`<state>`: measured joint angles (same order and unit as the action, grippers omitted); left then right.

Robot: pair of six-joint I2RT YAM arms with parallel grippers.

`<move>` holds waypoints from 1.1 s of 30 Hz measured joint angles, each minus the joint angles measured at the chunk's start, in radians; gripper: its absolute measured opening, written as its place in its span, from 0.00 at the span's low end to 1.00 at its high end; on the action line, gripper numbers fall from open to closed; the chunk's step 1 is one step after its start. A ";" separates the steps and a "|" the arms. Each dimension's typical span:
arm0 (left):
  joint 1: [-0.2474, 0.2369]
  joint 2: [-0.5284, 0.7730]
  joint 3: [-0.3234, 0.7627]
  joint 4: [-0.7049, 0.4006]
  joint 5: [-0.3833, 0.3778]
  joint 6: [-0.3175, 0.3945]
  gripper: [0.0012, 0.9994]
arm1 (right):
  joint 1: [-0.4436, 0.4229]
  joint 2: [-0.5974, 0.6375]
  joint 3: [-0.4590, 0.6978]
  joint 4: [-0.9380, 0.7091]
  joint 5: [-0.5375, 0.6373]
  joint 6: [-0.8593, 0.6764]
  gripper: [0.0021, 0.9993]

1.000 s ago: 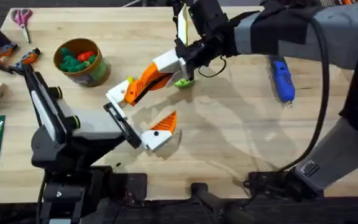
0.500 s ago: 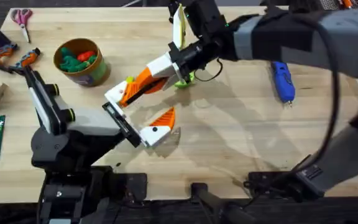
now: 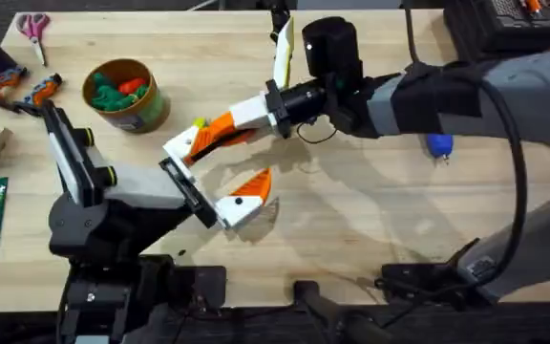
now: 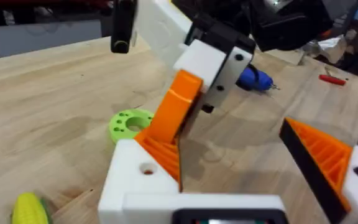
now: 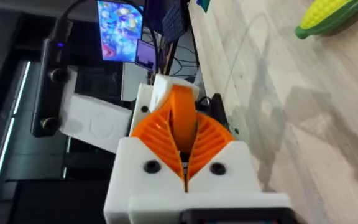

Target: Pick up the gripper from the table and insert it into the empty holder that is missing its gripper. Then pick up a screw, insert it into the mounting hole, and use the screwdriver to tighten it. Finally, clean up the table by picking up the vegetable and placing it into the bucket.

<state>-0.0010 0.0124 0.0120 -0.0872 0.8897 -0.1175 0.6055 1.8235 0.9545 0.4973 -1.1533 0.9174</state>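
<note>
My right claw [image 3: 225,127] is clamped on the small orange plastic wedge gripper [image 5: 182,121], pressing it against the white angular plastic holder [image 4: 143,177] of my left claw [image 3: 216,175], whose fingers stand apart. The yellow-green toy vegetable [image 5: 334,15] lies just behind the holder; the round golden-rimmed bucket [image 3: 127,96] sits far left; the blue pen-shaped screwdriver [image 3: 438,144] lies right on the wooden bench [image 3: 351,220].

Overhead lighting bright and even on the wooden table [image 3: 370,220]; soft multiple shadows fall beneath the right arm [image 3: 466,91], which reads large and slightly blurred under the camera. Left wrist view: near white block soft, far background dim and defocused. Right wrist view: table bright with faint sheen, a glowing screen [image 5: 120,31] in dark, out-of-focus surroundings
</note>
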 joint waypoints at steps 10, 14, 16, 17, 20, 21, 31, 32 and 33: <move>0.006 0.000 0.000 -0.009 0.027 0.035 0.99 | 0.003 0.000 -0.001 0.012 0.009 0.002 0.01; 0.008 0.000 0.000 -0.010 0.031 0.035 0.99 | 0.003 0.000 -0.001 0.012 0.009 -0.002 0.01; 0.009 0.000 0.000 -0.010 0.032 0.037 0.99 | 0.003 0.000 -0.001 0.013 0.009 -0.002 0.01; 0.009 0.000 0.000 -0.010 0.032 0.038 0.99 | 0.003 0.000 -0.001 0.012 0.009 -0.002 0.01; 0.010 0.000 0.000 -0.010 0.034 0.038 0.99 | 0.004 0.000 -0.001 0.013 0.008 -0.002 0.01; 0.010 0.000 0.000 -0.010 0.034 0.038 0.99 | 0.004 0.000 -0.001 0.013 0.007 -0.002 0.01; 0.009 0.000 0.001 -0.014 0.076 0.072 0.99 | -0.020 0.012 -0.007 0.003 -0.054 -0.009 0.29; 0.009 0.000 0.001 -0.014 0.079 0.074 0.99 | -0.022 0.016 -0.009 0.002 -0.060 -0.010 0.34; 0.009 0.000 0.001 -0.014 0.084 0.077 0.99 | -0.023 0.019 -0.010 0.002 -0.064 -0.010 0.38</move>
<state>0.0078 0.0120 0.0128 -0.1013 0.9737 -0.0406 0.5829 1.8422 0.9441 0.4995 -1.2175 0.9071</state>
